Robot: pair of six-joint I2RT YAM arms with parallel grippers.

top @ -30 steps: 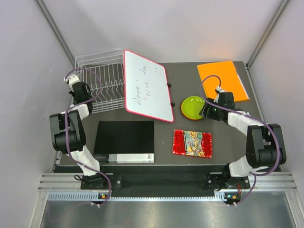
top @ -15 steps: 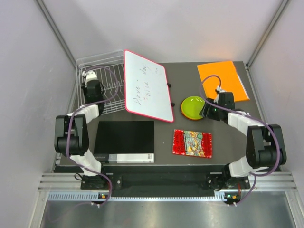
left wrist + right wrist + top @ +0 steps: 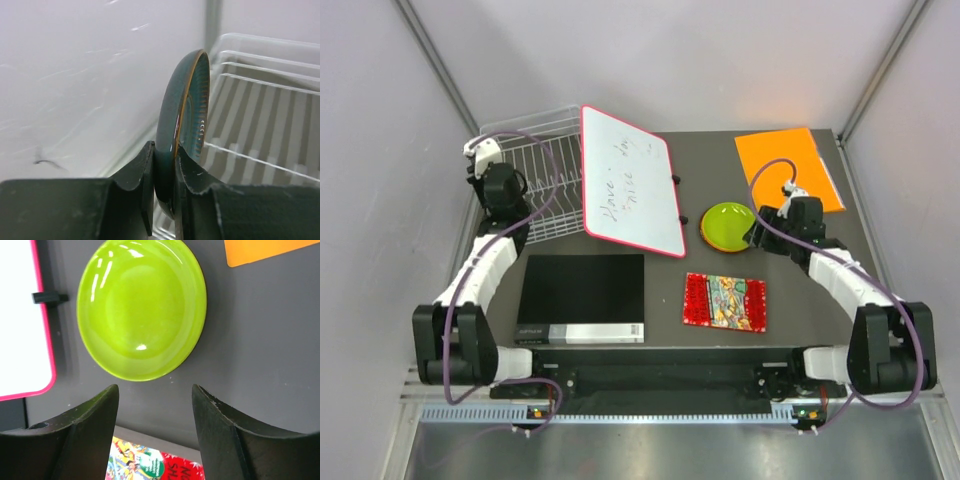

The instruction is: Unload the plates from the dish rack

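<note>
Teal round plate (image 3: 186,115), yellowish-rimmed, is pinched edge-on in the left gripper (image 3: 164,155) — lift straight up, clear of the white wire dish rack (image 3: 260,82); right gripper (image 3: 155,392) gapes empty.

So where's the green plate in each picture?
Top view: the green plate lies right of the middle, beside the whiteboard.
Left wrist: not in it; only the teal plate and the dish rack show.
Right wrist: the green plate fills the upper middle, just ahead of the right gripper.
Shared landmark: the pink-edged whiteboard, left of the plate in both views.
</note>
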